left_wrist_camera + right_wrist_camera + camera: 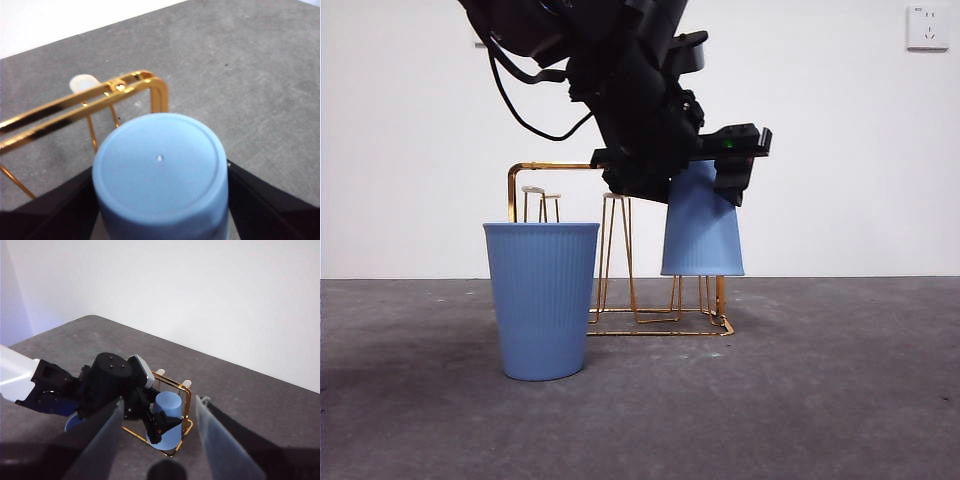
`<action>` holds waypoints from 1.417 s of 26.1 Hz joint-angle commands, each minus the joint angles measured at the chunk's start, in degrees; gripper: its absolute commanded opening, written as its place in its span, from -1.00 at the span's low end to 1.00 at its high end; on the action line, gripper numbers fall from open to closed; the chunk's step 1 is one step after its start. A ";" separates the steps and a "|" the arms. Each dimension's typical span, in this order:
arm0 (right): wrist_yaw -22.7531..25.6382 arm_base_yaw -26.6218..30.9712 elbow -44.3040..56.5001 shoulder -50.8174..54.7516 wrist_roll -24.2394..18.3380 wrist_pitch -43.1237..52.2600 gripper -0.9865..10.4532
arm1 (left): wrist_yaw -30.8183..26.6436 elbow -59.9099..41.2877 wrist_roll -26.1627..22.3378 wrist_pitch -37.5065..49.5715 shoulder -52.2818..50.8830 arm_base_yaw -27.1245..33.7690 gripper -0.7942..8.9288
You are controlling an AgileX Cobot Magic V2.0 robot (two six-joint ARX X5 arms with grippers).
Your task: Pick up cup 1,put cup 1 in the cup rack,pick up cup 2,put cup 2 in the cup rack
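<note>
Across the grey table (840, 400), the big dark arm comes down from above in the front view, and its left gripper (160, 200) pinches an upside-down blue cup (702, 235) between its two black jaws, one on each side of the cup's wall. That inverted cup hangs tilted over the right end of the cup rack (620, 300), its rim above the rack's base; whether a peg is inside it cannot be told. From the left wrist view the cup's closed bottom (160, 165) faces the camera, just beside the rack's gold top bar (75, 107).

Nearer the camera, left of the rack, a second blue ribbed cup (542, 300) stands upright on the table, mouth up, apart from the rack.

The right gripper (160, 440) hangs high and well away, jaws part open with nothing between them.

A white wall socket (928, 27) sits on the wall; no writing or brand can be read on anything.
</note>
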State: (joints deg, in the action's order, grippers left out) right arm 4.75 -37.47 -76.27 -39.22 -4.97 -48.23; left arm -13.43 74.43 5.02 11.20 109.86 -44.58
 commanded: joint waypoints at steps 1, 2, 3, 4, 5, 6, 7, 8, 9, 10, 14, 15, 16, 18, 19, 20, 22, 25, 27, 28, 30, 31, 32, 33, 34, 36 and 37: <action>0.26 -0.02 0.28 -0.02 -0.79 0.24 -0.39 | 0.07 -1.36 2.21 -1.75 2.54 -0.81 -0.85; 0.24 -0.02 0.28 -0.02 -0.87 0.22 -0.39 | -0.33 -1.36 2.23 -2.03 2.54 -0.79 -0.85; 0.24 -0.02 0.28 -0.02 -0.90 0.20 -0.39 | -0.31 -1.36 2.25 -2.45 2.54 -0.72 -0.85; 0.22 -0.02 0.28 -0.02 -0.90 0.20 -0.39 | -0.31 -1.36 2.25 -2.89 2.54 -0.66 -0.85; 0.20 -0.02 0.28 0.00 -0.90 0.22 -0.39 | -0.33 -1.36 2.25 -3.08 2.56 -0.59 -0.85; 0.22 -0.02 0.28 -0.02 -0.94 0.22 -0.39 | -0.39 -1.36 2.25 -3.41 2.56 -0.57 -0.85; 0.22 -0.02 0.28 -0.02 -1.09 0.24 -0.39 | -0.68 -1.36 2.23 -3.43 2.56 -0.57 -0.85; 0.22 -0.02 0.28 -0.02 -1.09 0.26 -0.39 | -1.31 -1.36 2.23 -3.32 2.56 -0.57 -0.85; 0.22 -0.02 0.28 -0.02 -1.09 0.26 -0.39 | -1.64 -1.36 2.23 -3.19 2.56 -0.57 -0.85; 0.22 -0.02 0.28 -0.02 -1.09 0.24 -0.39 | -1.66 -1.36 2.25 -3.06 2.56 -0.57 -0.85; 0.22 -0.02 0.28 -0.02 -1.09 0.22 -0.39 | -1.64 -1.36 2.25 -2.97 2.56 -0.46 -0.83; 0.22 -0.02 0.28 -0.02 -1.09 0.22 -0.39 | -1.64 -1.36 2.27 -2.80 2.56 -0.46 -0.75; 0.22 -0.02 0.28 -0.02 -1.09 0.22 -0.39 | -1.62 -1.36 2.29 -2.69 2.54 -0.46 -0.56; 0.22 -0.02 0.28 -0.02 -1.09 0.24 -0.39 | -1.62 -1.27 2.29 -3.02 2.21 -0.35 -0.19; 0.22 -0.02 0.28 -0.02 -1.11 0.24 -0.39 | -1.62 -1.27 2.29 -3.06 1.95 -0.35 -0.17; 0.22 -0.02 0.28 -0.02 -1.22 0.24 -0.39 | -1.62 -1.27 2.32 -3.23 1.53 -0.35 -0.17; 0.22 -0.02 0.28 -0.02 -1.31 0.24 -0.39 | -1.62 -1.27 2.45 -3.96 0.46 -0.35 -0.17; 0.22 -0.02 0.28 -0.02 -1.49 0.24 -0.39 | -1.01 -1.27 2.54 -4.74 -0.68 -0.35 -0.16; 0.20 -0.02 0.28 -0.02 -1.53 0.24 -0.39 | 0.00 -1.27 2.95 -5.27 -0.72 -0.35 0.17; 0.20 -0.02 0.28 -0.02 -1.60 0.22 -0.39 | 0.22 -1.27 3.13 -5.75 -0.72 -0.35 0.22; 0.20 -0.02 0.28 -0.02 -1.68 0.22 -0.39 | 0.37 -1.27 3.56 -6.03 -0.72 -0.35 0.22; 0.20 -0.02 0.28 -0.02 -1.68 0.22 -0.39 | 0.39 -1.27 3.65 -6.03 -0.72 -0.35 0.22; 0.20 -0.02 0.28 -0.02 -1.68 0.22 -0.39 | 0.39 -1.27 3.78 -6.08 -0.72 -0.35 0.22; 0.20 -0.02 0.28 -0.02 -1.68 0.22 -0.39 | 0.48 -1.27 3.78 -6.32 -0.72 -0.35 0.22; 0.20 -0.02 0.28 -0.02 -1.70 0.20 -0.39 | 0.48 -1.27 3.80 -6.86 -0.72 -0.35 0.22; 0.20 -0.02 0.28 -0.02 -1.70 0.22 -0.39 | 0.55 -1.27 3.91 -8.52 -0.72 -0.35 0.22; 0.20 -0.02 0.28 -0.02 -1.73 0.22 -0.39 | 0.52 -1.27 3.91 -9.27 -0.74 -0.35 0.22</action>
State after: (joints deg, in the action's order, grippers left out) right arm 4.73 -37.47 -76.27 -39.24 -6.09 -48.23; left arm -13.13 74.11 8.01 2.04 109.16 -45.06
